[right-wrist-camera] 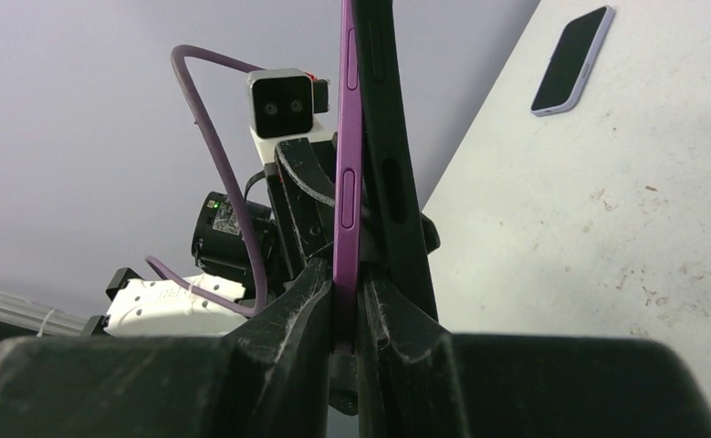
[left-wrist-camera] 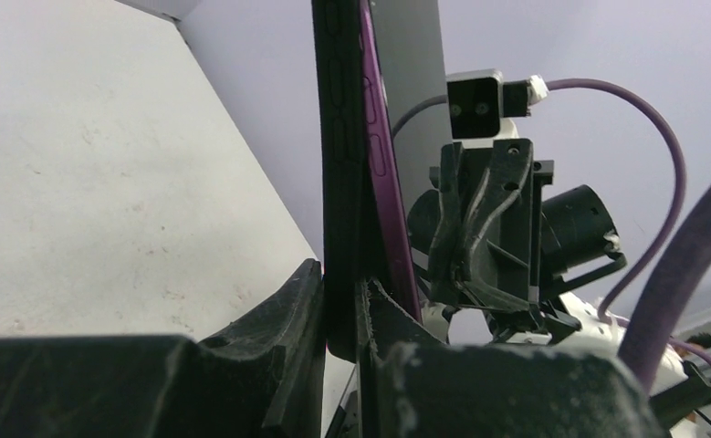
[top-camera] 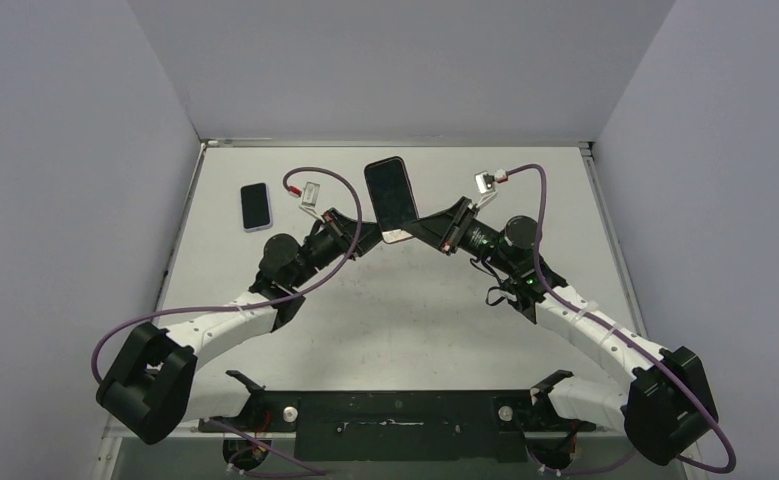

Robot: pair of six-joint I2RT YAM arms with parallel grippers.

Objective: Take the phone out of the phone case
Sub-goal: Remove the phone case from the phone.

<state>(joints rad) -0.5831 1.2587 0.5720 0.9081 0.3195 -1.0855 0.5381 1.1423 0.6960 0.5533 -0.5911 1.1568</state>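
Observation:
A purple phone (top-camera: 390, 198) in a black case is level above the table middle, held between both grippers. My left gripper (top-camera: 367, 236) is shut on the edge of the black case (left-wrist-camera: 340, 137); its jaws (left-wrist-camera: 340, 315) pinch only the case, and the purple phone (left-wrist-camera: 381, 164) lies just right of it. My right gripper (top-camera: 420, 233) is shut on the purple phone (right-wrist-camera: 347, 137); its jaws (right-wrist-camera: 347, 310) clamp the purple edge, with the black case (right-wrist-camera: 395, 164) just beside. Phone and case look parted slightly at the bottom.
A second phone (top-camera: 255, 206) with a pale lilac rim lies flat on the table at the back left, also in the right wrist view (right-wrist-camera: 570, 59). Purple cables loop over both wrists. Grey walls enclose the table on three sides.

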